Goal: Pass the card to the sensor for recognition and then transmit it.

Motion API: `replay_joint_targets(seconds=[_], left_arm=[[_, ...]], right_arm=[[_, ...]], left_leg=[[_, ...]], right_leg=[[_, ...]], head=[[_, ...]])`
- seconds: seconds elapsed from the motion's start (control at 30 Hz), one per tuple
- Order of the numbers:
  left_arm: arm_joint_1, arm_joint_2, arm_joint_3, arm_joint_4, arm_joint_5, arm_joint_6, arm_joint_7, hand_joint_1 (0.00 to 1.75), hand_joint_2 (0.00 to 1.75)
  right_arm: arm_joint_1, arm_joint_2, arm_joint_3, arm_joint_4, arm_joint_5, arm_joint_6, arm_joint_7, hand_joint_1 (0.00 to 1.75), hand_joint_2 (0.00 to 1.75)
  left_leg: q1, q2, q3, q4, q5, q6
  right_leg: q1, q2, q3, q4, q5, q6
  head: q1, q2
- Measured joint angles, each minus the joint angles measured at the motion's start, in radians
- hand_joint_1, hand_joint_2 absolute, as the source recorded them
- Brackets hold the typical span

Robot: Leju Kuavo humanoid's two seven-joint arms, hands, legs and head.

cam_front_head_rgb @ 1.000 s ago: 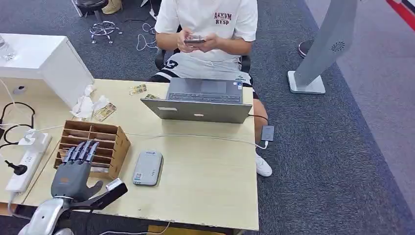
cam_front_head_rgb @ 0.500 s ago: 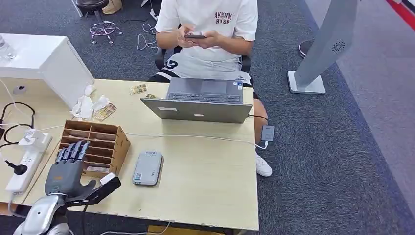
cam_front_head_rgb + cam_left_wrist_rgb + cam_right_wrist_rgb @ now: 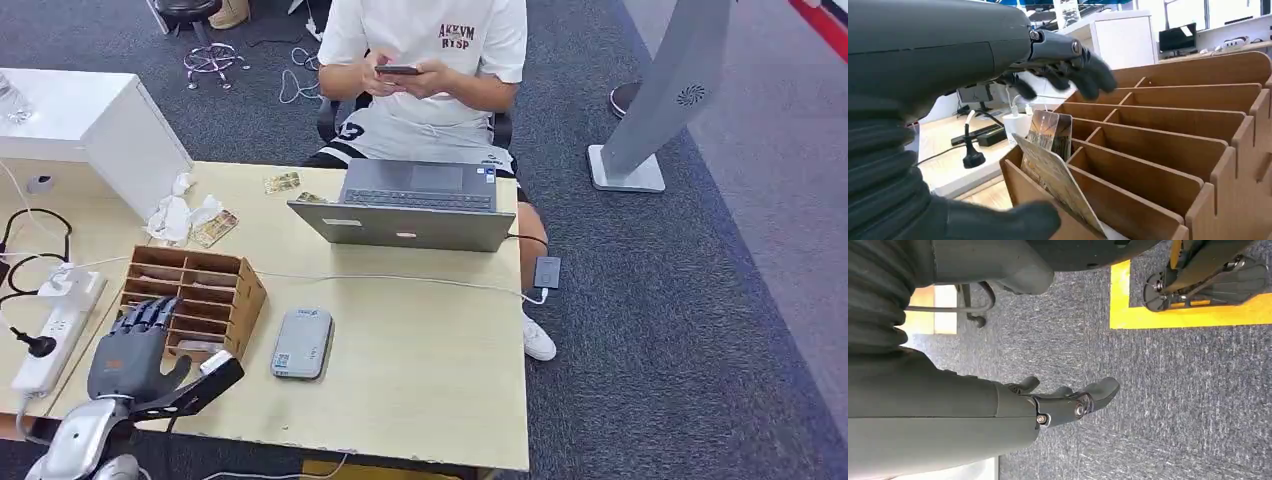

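Left hand (image 3: 128, 352) empty, fingers spread over wooden rack (image 3: 213, 290); wrist view: cards (image 3: 1050, 160) inside.

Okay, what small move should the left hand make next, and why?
Probably close the left hand on the card. The fingers are apart above the wooden organizer, nothing is held yet, and the card stands tilted in its near slot.

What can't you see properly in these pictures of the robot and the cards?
- Card print: left wrist view, blurred and tilted.
- Wooden rack slots: head view, left hand covers the near ones.
- Grey sensor label: head view, too small.
- Person's phone screen: head view, too small.
- Right hand: right wrist view, fingers partly hidden behind the hand.
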Motion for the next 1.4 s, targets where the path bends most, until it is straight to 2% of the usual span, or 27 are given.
replay_joint_targets(seconds=[0.57, 0.73, 0.93, 1.1, 1.2, 1.3, 1.4], left_arm=[[0.006, -0.003, 0.016, 0.000, 0.018, 0.003, -0.013, 1.75, 1.75], [0.013, -0.004, 0.016, -0.015, 0.043, 0.024, -0.046, 1.75, 1.75], [0.076, 0.004, 0.015, -0.166, 0.056, 0.083, -0.096, 1.75, 1.75], [0.164, 0.037, 0.014, -0.355, 0.009, 0.192, -0.137, 1.75, 1.75], [0.200, 0.056, 0.005, -0.426, -0.005, 0.242, -0.154, 1.75, 1.75], [0.186, 0.068, -0.010, -0.467, 0.009, 0.280, -0.160, 1.75, 1.75], [0.096, 0.070, -0.029, -0.463, 0.043, 0.239, -0.154, 1.75, 1.75]], right_arm=[[0.005, 0.000, -0.006, -0.005, 0.020, 0.008, -0.002, 0.00, 1.75], [0.005, 0.000, -0.013, -0.006, 0.020, 0.011, -0.002, 0.00, 1.75], [0.010, 0.000, -0.032, -0.008, 0.016, 0.003, -0.003, 0.00, 1.75], [0.021, 0.006, -0.056, -0.018, 0.012, 0.000, -0.013, 0.00, 1.75], [0.026, 0.011, -0.064, -0.025, 0.013, 0.001, -0.014, 0.00, 1.75], [0.029, 0.015, -0.074, -0.031, 0.024, 0.006, -0.014, 0.00, 1.75], [0.027, 0.016, -0.081, -0.034, 0.041, 0.011, -0.014, 0.00, 1.75]], left_leg=[[0.000, 0.000, 0.000, 0.000, 0.000, 0.000], [0.000, 0.000, 0.000, 0.000, 0.000, 0.000], [0.000, 0.001, 0.000, 0.000, 0.000, 0.000], [0.000, 0.001, 0.000, 0.000, -0.001, 0.000], [0.000, 0.000, 0.000, 0.000, -0.001, 0.000], [0.000, -0.001, 0.001, 0.000, 0.000, 0.000], [0.000, -0.003, 0.000, 0.000, 0.001, 0.001]], right_leg=[[0.000, 0.000, 0.000, 0.000, 0.000, 0.000], [0.000, 0.000, 0.000, 0.000, 0.000, 0.000], [0.000, 0.000, 0.000, 0.000, 0.000, 0.000], [0.000, 0.000, -0.001, 0.000, -0.001, 0.000], [0.000, 0.000, -0.001, 0.000, -0.001, 0.000], [0.000, -0.002, -0.002, 0.000, -0.001, 0.000], [0.000, -0.005, 0.000, 0.000, -0.001, 0.000]], head=[[0.000, 0.000], [0.000, 0.000], [0.000, 0.000], [0.000, 0.000], [0.000, 0.000], [0.000, 0.000], [0.000, 0.000]])
